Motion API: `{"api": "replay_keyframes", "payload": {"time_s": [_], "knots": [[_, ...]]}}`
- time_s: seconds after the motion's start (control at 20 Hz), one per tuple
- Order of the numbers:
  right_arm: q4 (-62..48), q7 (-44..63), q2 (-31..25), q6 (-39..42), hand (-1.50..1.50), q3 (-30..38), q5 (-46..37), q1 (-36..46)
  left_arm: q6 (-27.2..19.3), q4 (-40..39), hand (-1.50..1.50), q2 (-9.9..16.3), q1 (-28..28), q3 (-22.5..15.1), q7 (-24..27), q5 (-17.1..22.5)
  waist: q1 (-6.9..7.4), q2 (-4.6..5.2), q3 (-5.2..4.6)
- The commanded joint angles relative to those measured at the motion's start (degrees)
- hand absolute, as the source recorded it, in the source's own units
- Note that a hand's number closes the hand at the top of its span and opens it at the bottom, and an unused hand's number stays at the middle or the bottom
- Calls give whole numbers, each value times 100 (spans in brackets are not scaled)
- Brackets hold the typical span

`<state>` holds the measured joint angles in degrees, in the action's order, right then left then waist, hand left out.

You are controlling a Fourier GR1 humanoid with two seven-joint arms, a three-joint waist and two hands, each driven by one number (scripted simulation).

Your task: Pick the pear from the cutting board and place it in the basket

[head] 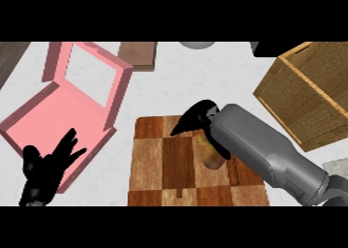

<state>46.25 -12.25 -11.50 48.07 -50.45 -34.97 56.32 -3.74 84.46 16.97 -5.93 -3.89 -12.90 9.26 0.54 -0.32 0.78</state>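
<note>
A yellowish-brown pear point(211, 154) lies on the checkered wooden cutting board point(162, 164), partly hidden under my right hand. My right hand point(196, 117) hangs over the board's far edge just beyond the pear, fingers pointing down and left; its grip is hidden from this angle. The woven basket point(314, 92) stands at the right, tilted in view, apart from the hand. My left hand point(49, 164) rests open at the lower left, fingers spread over the pink box's corner.
An open pink box point(69, 109) with a raised lid lies left of the board. A small brown block point(137, 53) sits at the back, with a grey round object point(196, 44) beside it. A grey cloth patch point(341, 167) shows at the right edge.
</note>
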Motion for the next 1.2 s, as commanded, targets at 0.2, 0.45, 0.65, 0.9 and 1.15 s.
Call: {"api": "replay_keyframes", "payload": {"time_s": [0.2,0.45,0.65,0.9,1.15], "knots": [[-60,-169,72,-42,-150,90,-306,-181,78,-486,0,-142,-139,-98,-76,-138,-23,42,-79],[78,-1003,-147,-616,150,-296,-680,-129,14,-393,0,-226,-350,-170,-113,-204,43,63,-75],[-43,-1079,70,-1111,150,-448,-991,-421,-126,-586,0,-340,59,-154,-186,-325,-21,62,-78],[1074,-73,-594,-2101,150,-68,-1106,-1501,-152,-177,0,-158,-436,142,-375,-115,-484,-107,-70],[1946,368,-1263,-3363,150,383,-1123,-2554,-276,-126,0,-178,-988,380,-203,-33,-1022,-243,-71]]}}
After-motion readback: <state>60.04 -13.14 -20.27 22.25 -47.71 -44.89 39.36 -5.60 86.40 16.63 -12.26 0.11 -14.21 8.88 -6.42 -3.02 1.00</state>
